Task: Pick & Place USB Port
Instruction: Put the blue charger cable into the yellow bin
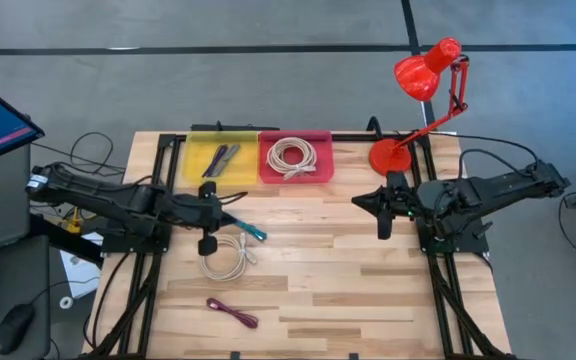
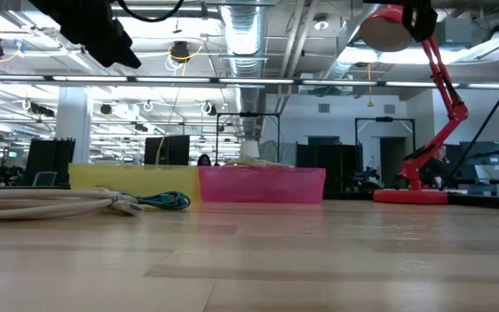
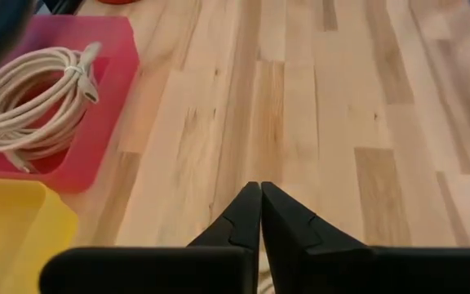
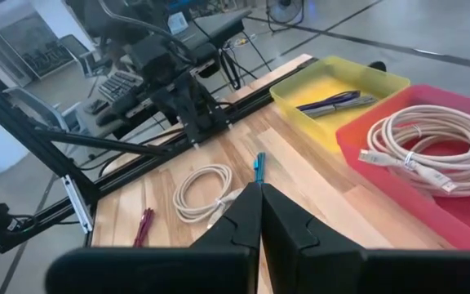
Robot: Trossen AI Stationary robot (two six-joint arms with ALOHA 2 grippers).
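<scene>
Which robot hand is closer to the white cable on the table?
Left. The left gripper hovers right over the coiled white cable; the right gripper waits far across.

Yellow tray [image 1: 222,160]; pink tray [image 1: 295,158] with cream cable [image 1: 292,155]; second cream cable [image 1: 228,256]; teal cable [image 1: 249,229]; magenta cable [image 1: 232,313]; red lamp [image 1: 423,90]; pale striped wood bench [image 1: 348,290].
</scene>
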